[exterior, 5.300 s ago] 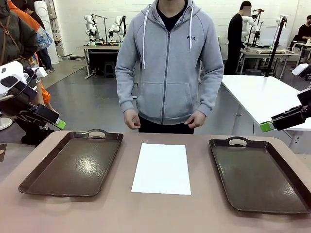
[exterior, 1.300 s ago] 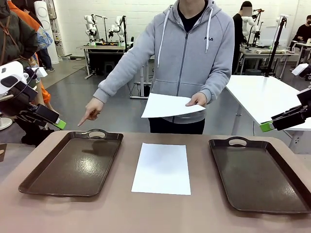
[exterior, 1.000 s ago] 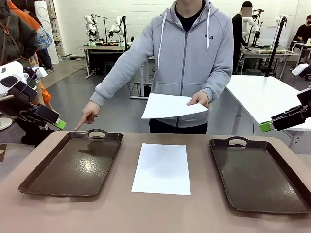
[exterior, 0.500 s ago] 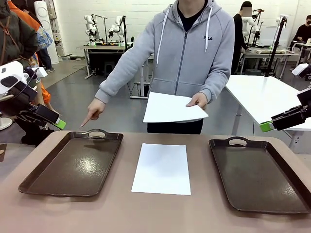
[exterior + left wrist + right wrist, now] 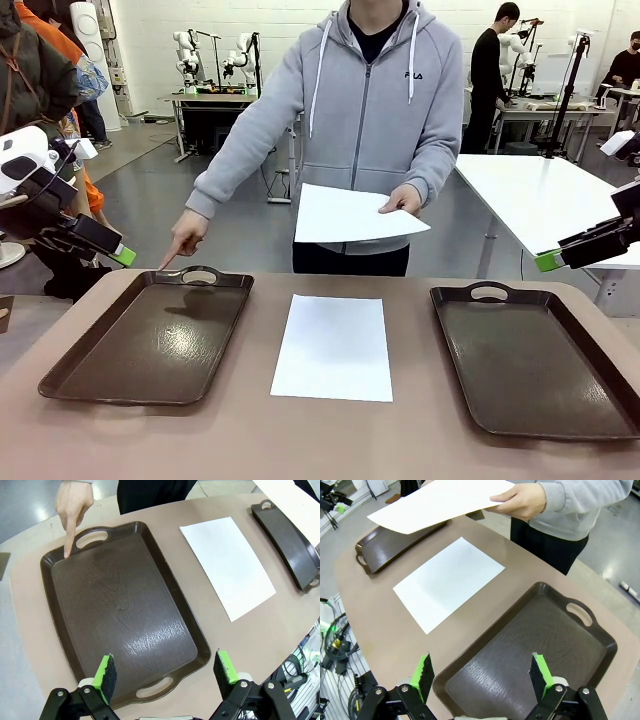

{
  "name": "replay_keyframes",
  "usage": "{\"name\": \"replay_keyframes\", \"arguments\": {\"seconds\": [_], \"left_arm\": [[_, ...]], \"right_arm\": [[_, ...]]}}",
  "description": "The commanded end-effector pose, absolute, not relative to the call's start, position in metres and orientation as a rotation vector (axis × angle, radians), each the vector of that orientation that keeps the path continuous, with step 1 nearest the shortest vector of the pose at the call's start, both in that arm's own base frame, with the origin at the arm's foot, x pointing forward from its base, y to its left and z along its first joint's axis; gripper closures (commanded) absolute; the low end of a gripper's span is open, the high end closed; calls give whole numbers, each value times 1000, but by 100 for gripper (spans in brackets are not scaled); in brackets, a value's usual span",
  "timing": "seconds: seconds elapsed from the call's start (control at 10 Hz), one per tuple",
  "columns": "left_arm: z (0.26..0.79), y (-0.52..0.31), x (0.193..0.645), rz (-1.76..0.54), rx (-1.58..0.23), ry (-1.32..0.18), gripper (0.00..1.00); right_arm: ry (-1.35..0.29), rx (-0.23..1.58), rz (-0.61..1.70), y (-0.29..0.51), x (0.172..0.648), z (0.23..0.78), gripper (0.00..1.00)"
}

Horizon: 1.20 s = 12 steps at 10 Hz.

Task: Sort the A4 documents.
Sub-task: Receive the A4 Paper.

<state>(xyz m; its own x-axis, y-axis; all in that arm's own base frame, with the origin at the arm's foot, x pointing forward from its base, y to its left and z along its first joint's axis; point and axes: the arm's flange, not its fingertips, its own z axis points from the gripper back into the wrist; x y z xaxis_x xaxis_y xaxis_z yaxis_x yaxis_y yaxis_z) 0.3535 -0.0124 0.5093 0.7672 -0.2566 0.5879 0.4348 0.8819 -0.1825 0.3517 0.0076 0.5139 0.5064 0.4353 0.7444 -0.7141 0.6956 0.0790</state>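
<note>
Here's the wide brown counter (image 5: pixel 415 290), and dead centre on it lies a flat sheet (image 5: pixel 333 346) of white paper, short edge toward us; that's our marker for everything else. Beyond the flat sheet, at the far edge, stands a person (image 5: pixel 370 110) in a grey zip hoodie. To the left of the flat sheet sits the left tray (image 5: pixel 150 340), dark brown, with handle slots at both ends and nothing on it. To the right of the flat sheet sits the right tray (image 5: pixel 530 360), a match for it and just as bare. Neither tray touches the paper; there's a strip of counter on each side.

Up above and beyond the flat sheet, a second sheet (image 5: pixel 350 214) hangs in the air, roughly level and pinched at its right corner by the person's other hand (image 5: pixel 404 199).

Now the robot. The robot's left hand (image 5: pixel 165 670) hovers above the near end of the left tray, out left of the flat sheet, green pads spread wide, holding nothing. The robot's right hand (image 5: pixel 481 673) hovers the same way over the near end of the right tray, spread wide and holding nothing.

Smallest of all is the person's pointing hand (image 5: pixel 186 236), index finger down at the far rim of the left tray, beside the handle slot. I can't tell whether it touches.
</note>
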Motion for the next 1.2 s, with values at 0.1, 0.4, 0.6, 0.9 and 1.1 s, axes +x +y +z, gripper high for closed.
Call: {"name": "replay_keyframes", "arguments": {"seconds": [0.1,0.4,0.6,0.9,1.1], "left_arm": [[508,-12,354,-382,-328,-586,0],[508,-12,354,-382,-328,-586,0],[509,-12,354,-382,-320,-586,0],[491,-45,411,-230,-582,-417,0],[491,-76,436,-174,-714,-368,0]], "right_arm": [[-765,413,720,7,352,513,0],[-765,413,720,7,352,513,0],[-765,413,720,7,352,513,0],[-765,413,720,7,352,513,0],[-765,413,720,7,352,513,0]]}}
